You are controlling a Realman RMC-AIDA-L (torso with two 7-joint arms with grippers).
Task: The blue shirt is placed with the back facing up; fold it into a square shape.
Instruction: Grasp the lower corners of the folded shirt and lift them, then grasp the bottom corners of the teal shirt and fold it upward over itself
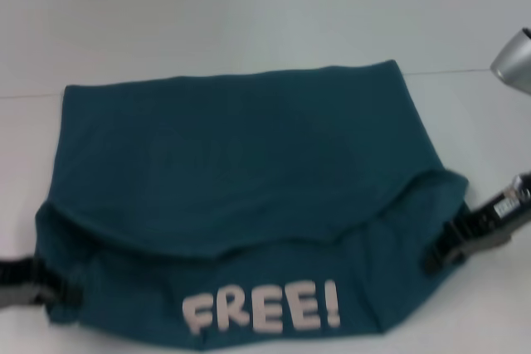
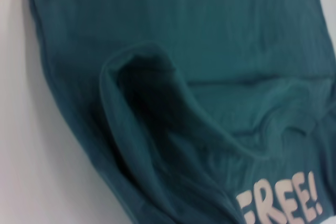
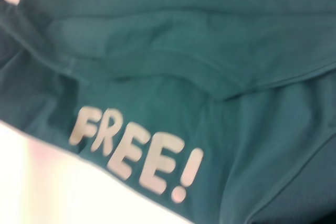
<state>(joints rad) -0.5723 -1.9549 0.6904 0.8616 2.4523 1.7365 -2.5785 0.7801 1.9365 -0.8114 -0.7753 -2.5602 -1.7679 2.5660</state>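
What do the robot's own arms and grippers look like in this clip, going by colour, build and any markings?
In the head view, both grippers are black and blocky: the left gripper shows dark angular fingers, the right gripper a black body with a small pale label too blurred to read. A silver-grey rounded arm segment shows on the right. No cables visible.

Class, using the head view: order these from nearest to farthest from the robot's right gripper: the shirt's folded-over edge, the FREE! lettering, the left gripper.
1. Folded-over edge of the blue shirt: beside the right gripper.
2. FREE! lettering: near edge, centre.
3. Left gripper: opposite side.
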